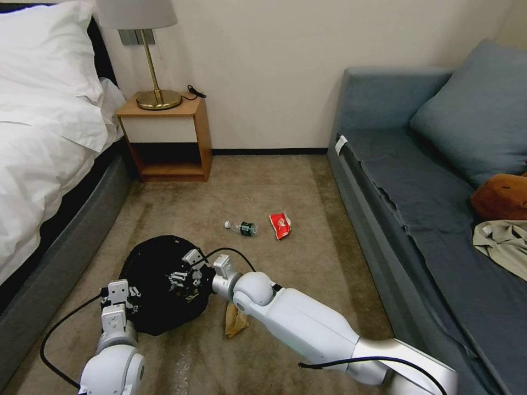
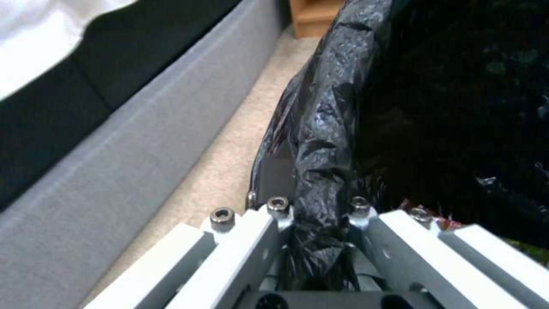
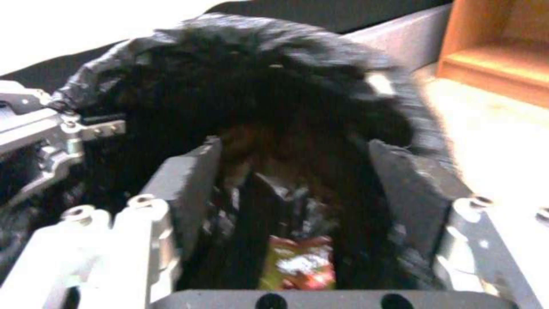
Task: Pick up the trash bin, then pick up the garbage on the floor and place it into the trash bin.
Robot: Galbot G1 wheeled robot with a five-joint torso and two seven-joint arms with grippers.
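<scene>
Carpeted bedroom floor point(image 1: 307, 263): left gripper point(image 2: 320, 240) clamped the trash bin point(image 1: 159, 285) rim; right gripper point(image 3: 291, 189), fingers apart over it, best released items centrally

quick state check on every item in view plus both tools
trash bin: lined with black bag, rim clamped by left tool
left tool: shut on bin rim
right tool: open over the bin mouth
snack wrapper: inside bin, below the right tool's fingers
bottle: lying on carpet
red packet: on carpet beside bottle
brown scrap: on carpet under right arm
</scene>
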